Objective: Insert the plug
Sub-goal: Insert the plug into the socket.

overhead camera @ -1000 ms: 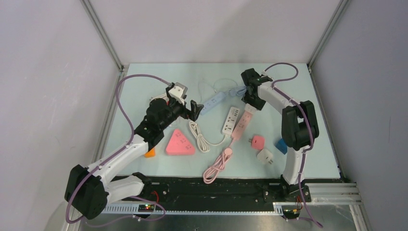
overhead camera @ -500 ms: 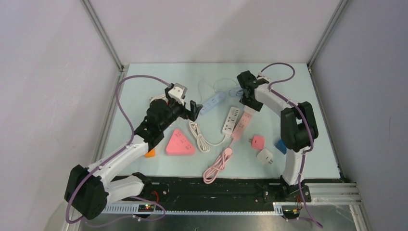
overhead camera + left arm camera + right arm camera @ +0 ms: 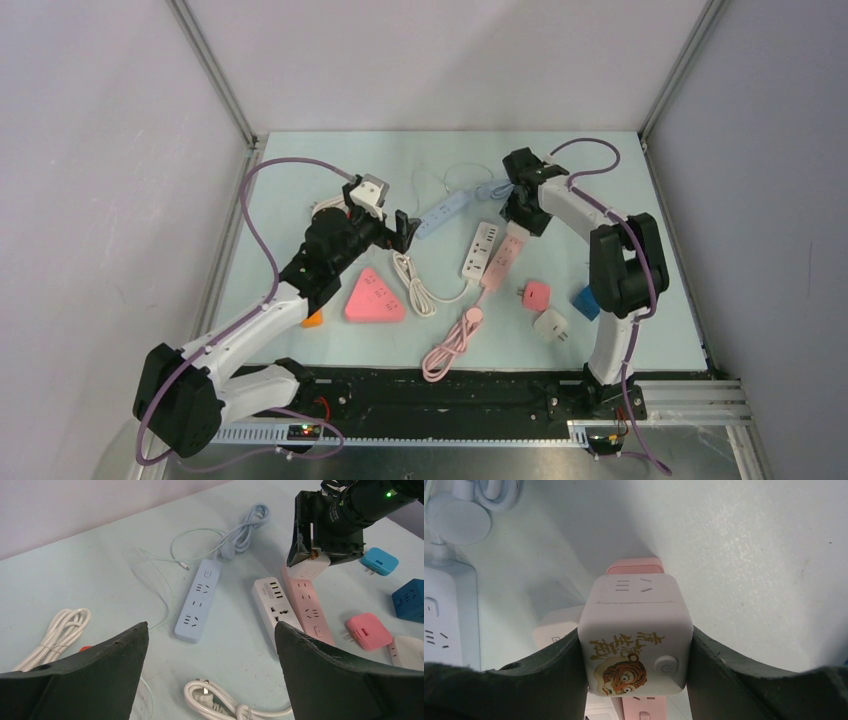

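Observation:
My right gripper (image 3: 635, 645) is shut on a pale pink cube plug (image 3: 634, 630) with a tiger sticker and a round button. The fingers press on its two sides. The cube hangs over the far end of the pink power strip (image 3: 634, 566). In the left wrist view the cube plug (image 3: 310, 566) is tilted just above the pink strip (image 3: 310, 607), and I cannot tell whether they touch. In the top view the right gripper (image 3: 522, 208) is at the pink strip's (image 3: 500, 258) far end. My left gripper (image 3: 211, 625) is open and holds nothing, near the blue strip (image 3: 199, 602).
A white power strip (image 3: 478, 250) lies beside the pink one, with its coiled white cable (image 3: 418, 285) to the left. A pink triangular strip (image 3: 373, 298), a pink adapter (image 3: 536, 294), a white adapter (image 3: 551, 324) and a blue cube (image 3: 584, 303) lie nearer the arms' bases.
The right gripper swung a little left and back with the cube plug, then returned over the pink strip's end. The left arm has not moved.

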Tool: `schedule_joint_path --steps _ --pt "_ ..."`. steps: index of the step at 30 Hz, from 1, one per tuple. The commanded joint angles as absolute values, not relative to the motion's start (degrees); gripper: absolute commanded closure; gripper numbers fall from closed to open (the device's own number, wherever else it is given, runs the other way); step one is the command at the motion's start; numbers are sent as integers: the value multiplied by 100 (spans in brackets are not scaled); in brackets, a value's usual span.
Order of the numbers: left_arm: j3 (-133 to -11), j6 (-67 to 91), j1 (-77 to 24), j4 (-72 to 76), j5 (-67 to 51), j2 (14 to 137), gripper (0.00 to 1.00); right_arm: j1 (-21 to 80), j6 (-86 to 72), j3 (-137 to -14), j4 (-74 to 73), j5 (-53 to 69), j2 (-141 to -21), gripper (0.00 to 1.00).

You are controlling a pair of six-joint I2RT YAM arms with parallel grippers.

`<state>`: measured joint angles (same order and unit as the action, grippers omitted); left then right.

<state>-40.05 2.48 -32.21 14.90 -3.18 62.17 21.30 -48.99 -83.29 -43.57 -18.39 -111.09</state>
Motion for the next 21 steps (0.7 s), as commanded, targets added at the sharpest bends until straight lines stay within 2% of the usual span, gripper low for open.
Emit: schedule_joint_path --steps 1,3,9,11,18,19,21 --pt "-3994 136 -3256 1644 -281 6092 0 2096 -5195 -7878 -5617 -745 -12007 100" --pt "-4010 140 -3258 1645 -290 6105 0 2079 -5112 -8020 -5711 -750 -12074 98" --pt "-3996 127 -3264 1646 -259 6071 0 2251 -4855 -8331 -5919 -1021 -12089 53" --pt "-3992 116 -3265 1645 -243 6065 0 2273 -4789 -8440 -5923 -1061 -12011 44" --pt "-3996 78 -3262 1651 -243 6026 0 2222 -4583 -8989 -6117 -1139 -11828 21" --pt "-3987 74 -3266 1647 -236 6015 0 2214 -4568 -9025 -6134 -1128 -11790 8" --pt "-3968 64 -3268 1648 -218 5986 0 2202 -4511 -9101 -6155 -1134 -11715 2"
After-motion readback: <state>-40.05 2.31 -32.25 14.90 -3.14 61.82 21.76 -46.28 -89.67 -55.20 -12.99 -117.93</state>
